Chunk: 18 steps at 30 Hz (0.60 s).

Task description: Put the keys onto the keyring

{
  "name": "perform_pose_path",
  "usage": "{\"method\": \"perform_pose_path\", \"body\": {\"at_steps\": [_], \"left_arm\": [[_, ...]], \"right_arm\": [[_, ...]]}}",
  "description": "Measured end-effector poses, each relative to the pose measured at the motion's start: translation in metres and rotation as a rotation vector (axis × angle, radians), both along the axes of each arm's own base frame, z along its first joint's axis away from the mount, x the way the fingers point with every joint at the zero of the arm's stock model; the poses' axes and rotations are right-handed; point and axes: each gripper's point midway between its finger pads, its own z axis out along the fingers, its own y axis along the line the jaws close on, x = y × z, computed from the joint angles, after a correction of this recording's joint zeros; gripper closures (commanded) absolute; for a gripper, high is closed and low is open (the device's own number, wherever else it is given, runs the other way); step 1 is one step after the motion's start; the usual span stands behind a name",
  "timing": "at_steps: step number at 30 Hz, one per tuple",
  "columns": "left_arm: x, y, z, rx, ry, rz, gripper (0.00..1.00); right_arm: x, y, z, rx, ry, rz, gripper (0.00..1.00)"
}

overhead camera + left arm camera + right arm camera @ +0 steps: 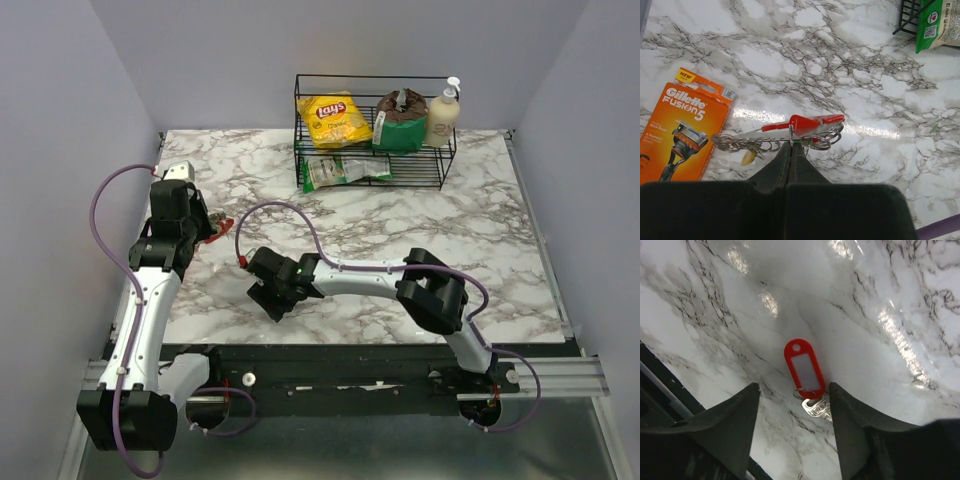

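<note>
Top external: left gripper (208,228) at the left edge of the table (400,230), right gripper (268,300) front centre

Left wrist: jaws clamped on one bunch of metal rings (791,136) carrying a red plastic piece; one razor pack (682,130) alongside

Right wrist: jaws apart, straddling one silver key (816,407) with a red tag, flat on the table

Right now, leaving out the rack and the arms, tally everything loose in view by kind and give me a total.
Bags: 3 (yellow Lays bag, brown-and-green bag, green bag)
Pump bottle: 1
Razor pack: 1
Red-tagged key: 1
Keyring bunch: 1
Total: 7
</note>
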Motion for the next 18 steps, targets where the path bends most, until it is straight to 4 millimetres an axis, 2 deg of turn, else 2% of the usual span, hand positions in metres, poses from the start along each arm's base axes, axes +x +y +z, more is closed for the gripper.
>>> {"method": "perform_pose_path", "body": {"at_steps": [2, 7, 13, 18], "left_arm": [[-0.001, 0.000, 0.001, -0.002, -0.005, -0.002, 1.00], [-0.001, -0.002, 0.006, -0.006, -0.022, -0.009, 1.00], [-0.001, -0.003, 0.007, -0.011, -0.028, -0.015, 1.00], [-0.001, -0.009, 0.008, -0.032, -0.028, -0.039, 1.00]], "right_arm": [[-0.001, -0.003, -0.001, -0.015, 0.001, -0.009, 0.54], [0.002, -0.009, -0.004, -0.037, -0.009, -0.038, 0.81], [0.009, -0.018, -0.006, -0.048, -0.040, -0.089, 0.84], [0.018, -0.037, -0.006, -0.043, -0.048, -0.145, 0.84]]}}
